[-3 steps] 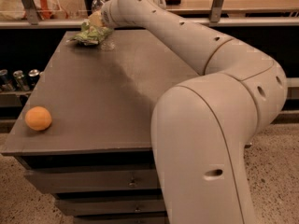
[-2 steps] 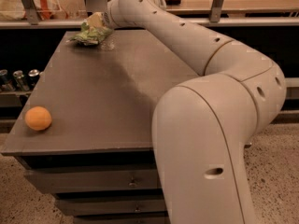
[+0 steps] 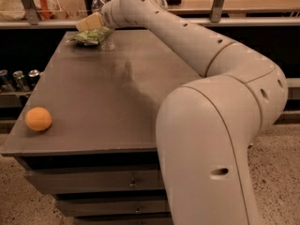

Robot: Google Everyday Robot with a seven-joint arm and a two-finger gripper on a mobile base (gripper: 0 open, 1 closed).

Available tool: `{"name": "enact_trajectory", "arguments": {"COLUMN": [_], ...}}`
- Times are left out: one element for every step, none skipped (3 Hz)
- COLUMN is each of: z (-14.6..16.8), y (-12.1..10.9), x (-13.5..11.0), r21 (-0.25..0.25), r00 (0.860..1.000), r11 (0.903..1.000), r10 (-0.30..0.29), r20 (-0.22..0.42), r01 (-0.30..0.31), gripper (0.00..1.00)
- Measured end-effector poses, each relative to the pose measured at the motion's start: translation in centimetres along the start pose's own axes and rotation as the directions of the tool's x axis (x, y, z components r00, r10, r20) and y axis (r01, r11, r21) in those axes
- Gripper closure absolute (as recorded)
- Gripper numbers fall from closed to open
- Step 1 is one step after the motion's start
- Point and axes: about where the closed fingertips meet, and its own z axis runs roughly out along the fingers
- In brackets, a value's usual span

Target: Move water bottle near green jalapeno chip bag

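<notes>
Arm point(image 3: 206, 139): smooth off-white rounded shells, bulky near, tapering toward the wrist. Dark seams ring the joints; small dark holes dot the casing. Gripper point(image 3: 92, 21), pale tan, sits above the desk's point(image 3: 93, 107) far edge.

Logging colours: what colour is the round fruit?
The round fruit is orange, camera view; gripper beside the far clear plastic water bottle.
</notes>
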Motion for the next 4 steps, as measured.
{"name": "enact_trajectory", "arguments": {"z": [-0.7,-2.2,-4.8,-7.0], "y": [0.2,0.2,-0.6,-1.2], "x": [-0.1,0.8,2.4,4.3], "r21": [-0.025,-0.093,-0.175,-0.246], "r00": [1.000,0.996,0.988,0.982], "r11": [0.9994,0.9925,0.9772,0.9618], "r10": [-0.026,-0.083,-0.135,-0.152], "r20": [-0.007,-0.034,-0.075,-0.115], "r01": [0.026,0.080,0.121,0.120], "gripper": [0.00,0.00,0.00,0.00]}}
